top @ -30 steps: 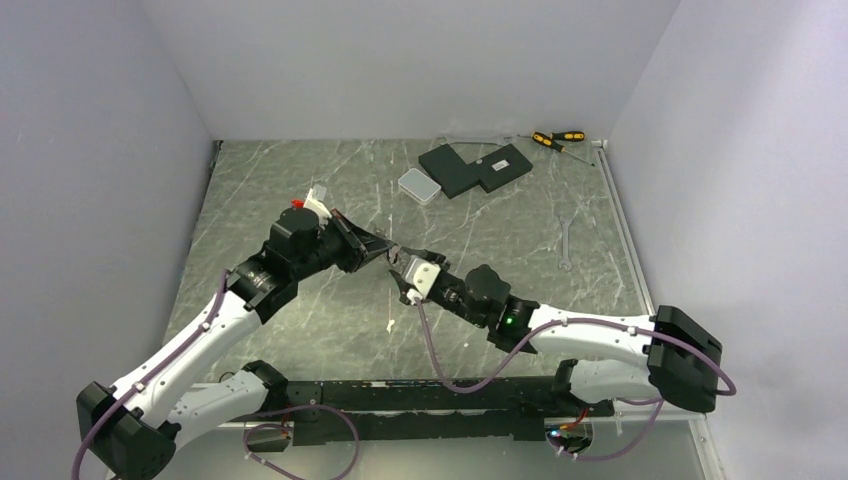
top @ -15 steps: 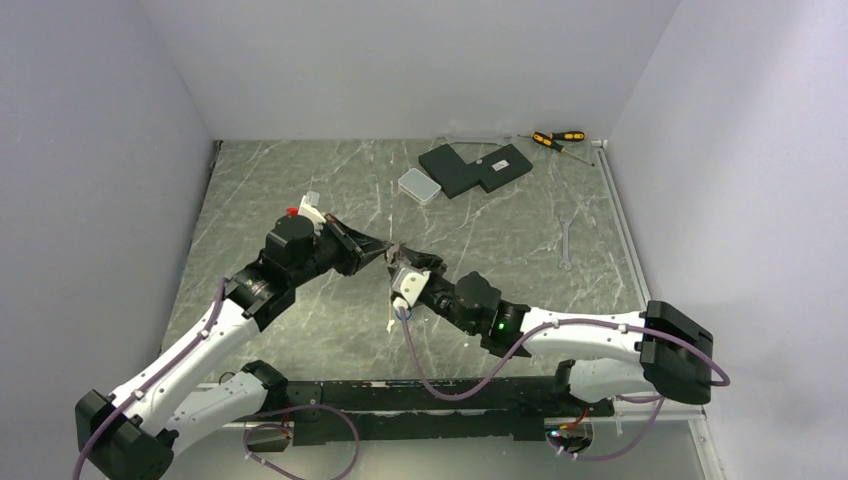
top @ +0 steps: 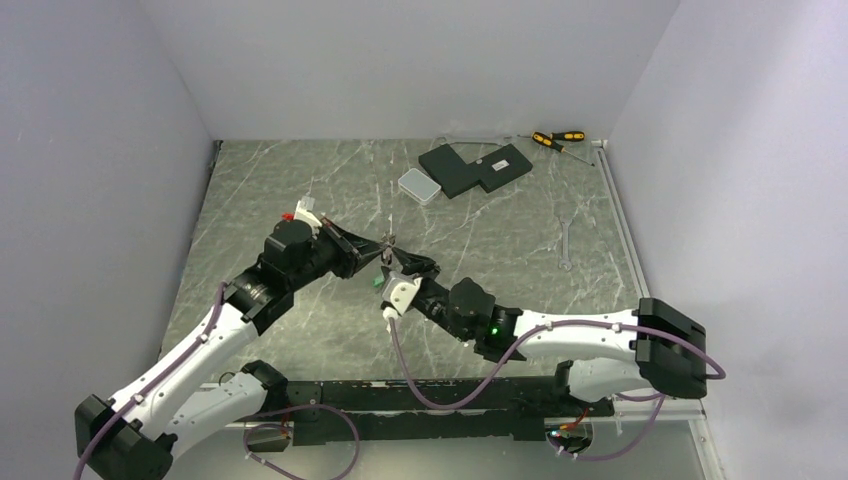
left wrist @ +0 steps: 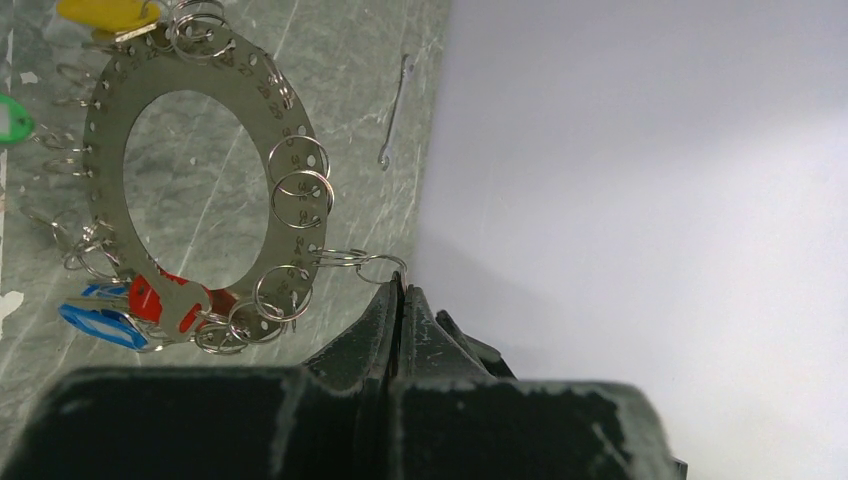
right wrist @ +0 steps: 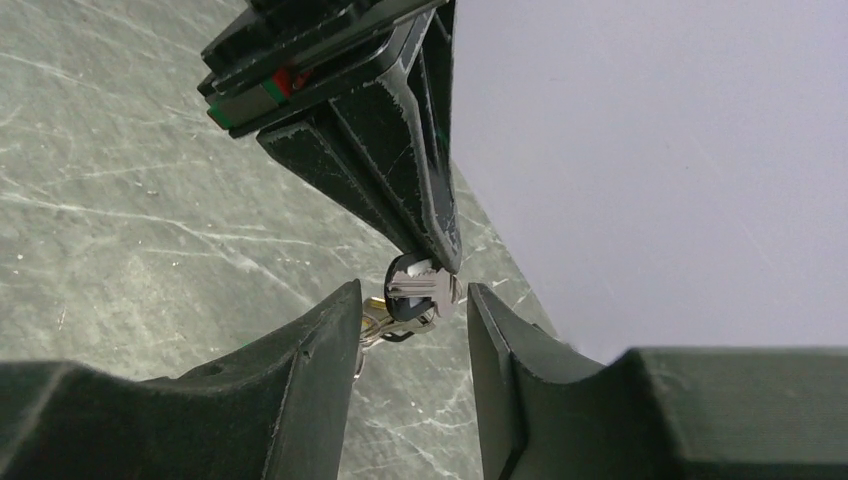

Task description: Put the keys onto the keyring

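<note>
The keyring, a flat silver ring with small split rings round its rim, hangs in the air in the left wrist view. Keys with yellow, green, blue and red tags hang from it. My left gripper is shut on one small split ring at the rim. In the right wrist view, a black-headed silver key dangles just under the left gripper's tips. My right gripper is open around that key, with a gap on each side. From above, both grippers meet at mid-table.
At the back of the table lie black blocks, a small white box and yellow-handled screwdrivers. A silver wrench lies at the right. White walls close off the left, back and right sides.
My right arm has swung left and in under the left gripper's tips, its jaws narrowing round the hanging key. The left gripper has shifted slightly left and stays shut.
</note>
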